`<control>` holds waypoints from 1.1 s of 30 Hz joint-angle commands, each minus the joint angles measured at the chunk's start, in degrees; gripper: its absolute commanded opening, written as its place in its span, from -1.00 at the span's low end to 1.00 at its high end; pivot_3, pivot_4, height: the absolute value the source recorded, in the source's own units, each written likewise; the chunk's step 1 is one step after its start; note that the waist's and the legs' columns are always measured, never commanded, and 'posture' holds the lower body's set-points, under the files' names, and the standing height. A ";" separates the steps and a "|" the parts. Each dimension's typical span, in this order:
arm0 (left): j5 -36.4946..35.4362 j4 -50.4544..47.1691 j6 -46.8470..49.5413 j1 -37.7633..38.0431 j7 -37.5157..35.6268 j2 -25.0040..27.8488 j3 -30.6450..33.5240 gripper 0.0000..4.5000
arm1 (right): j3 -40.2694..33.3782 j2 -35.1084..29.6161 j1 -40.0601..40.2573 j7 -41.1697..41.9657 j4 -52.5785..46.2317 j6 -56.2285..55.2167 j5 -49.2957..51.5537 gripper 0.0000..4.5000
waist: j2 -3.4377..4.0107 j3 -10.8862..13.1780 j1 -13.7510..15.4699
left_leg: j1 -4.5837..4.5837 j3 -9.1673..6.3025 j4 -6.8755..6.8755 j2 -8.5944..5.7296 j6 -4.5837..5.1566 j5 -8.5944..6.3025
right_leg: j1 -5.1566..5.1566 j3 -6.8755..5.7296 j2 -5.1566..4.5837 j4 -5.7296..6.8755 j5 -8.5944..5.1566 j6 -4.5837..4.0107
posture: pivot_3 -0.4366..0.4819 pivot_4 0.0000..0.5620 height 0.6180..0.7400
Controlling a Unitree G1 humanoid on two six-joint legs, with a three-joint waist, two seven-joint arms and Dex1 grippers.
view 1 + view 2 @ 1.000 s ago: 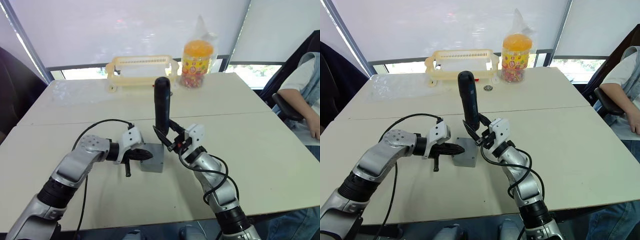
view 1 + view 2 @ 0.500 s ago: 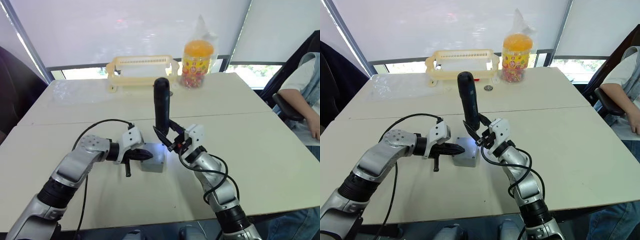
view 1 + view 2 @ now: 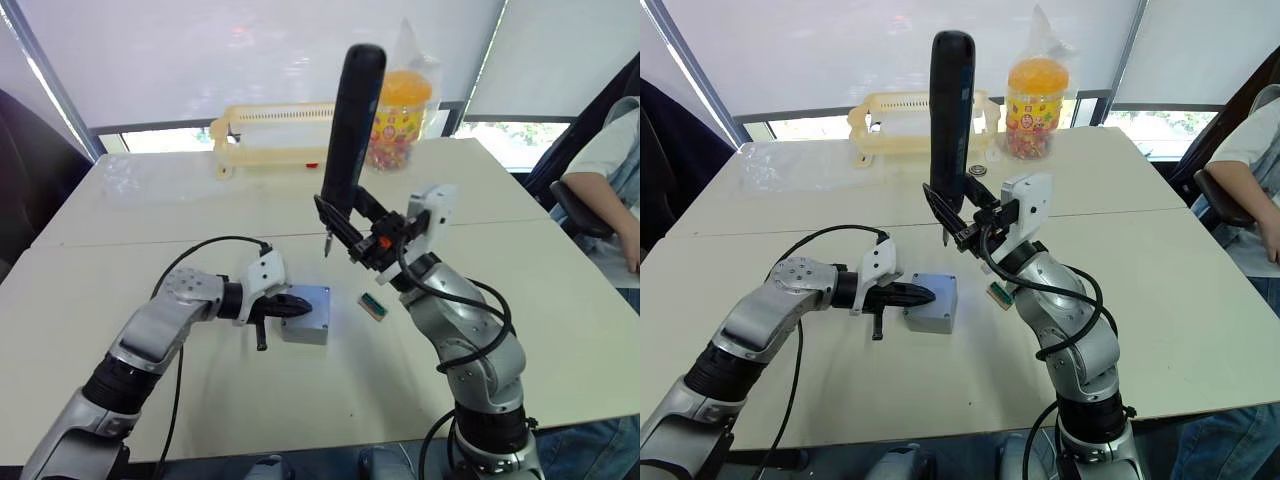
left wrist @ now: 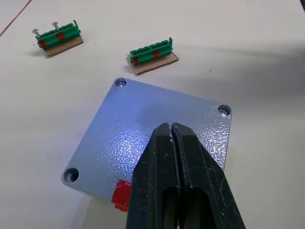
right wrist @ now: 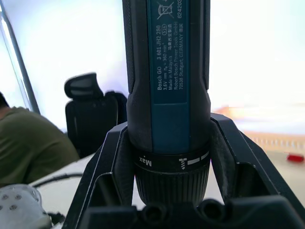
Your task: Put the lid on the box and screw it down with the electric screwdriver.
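Now, lid [image 4: 157,138]: seated on box [image 3: 306,314], table centre.
Left gripper [image 3: 290,305]: pressed together, resting on lid.
Right gripper [image 3: 350,225]: pinching electric screwdriver [image 3: 350,130], upright, bit down.
Box: 7 o'clock of bit, below.

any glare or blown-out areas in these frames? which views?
Left wrist view: bluish sheen on the lid, texture readable. Right wrist view: background blown out white behind the electric screwdriver, label legible. Eye views: the window blinds are overexposed, the table evenly lit.
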 commanded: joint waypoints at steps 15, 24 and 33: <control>-13.20 -13.26 14.59 -3.53 0.07 4.89 8.44 -1.00 | -26.22 -42.68 -14.35 -8.51 18.28 59.87 44.46 -0.21 | -0.08 1.04 0.14 | -0.78 0.06 0.01 -0.08 0.21 -0.10 | -0.56 -0.22 -0.20 -0.08 0.05 0.10 | -0.05 -0.47 1.00; -7.32 -20.20 11.15 0.75 2.15 10.52 3.25 -1.00 | -23.62 -53.47 -3.98 -10.57 30.57 59.87 47.67 -0.21 | -0.07 1.10 -0.02 | -1.01 0.38 0.21 -0.14 0.44 -0.23 | -0.83 0.00 -0.26 -0.14 0.03 0.21 | -0.05 -0.47 1.00; -7.74 -20.37 11.34 2.17 4.01 9.78 3.10 -1.00 | -14.68 -53.84 -5.58 -9.63 36.13 59.87 44.55 -0.21 | -0.08 1.11 -0.05 | -1.00 0.47 0.50 -0.12 0.44 -0.22 | -0.70 -0.03 -0.20 -0.03 0.04 0.20 | -0.05 -0.47 1.00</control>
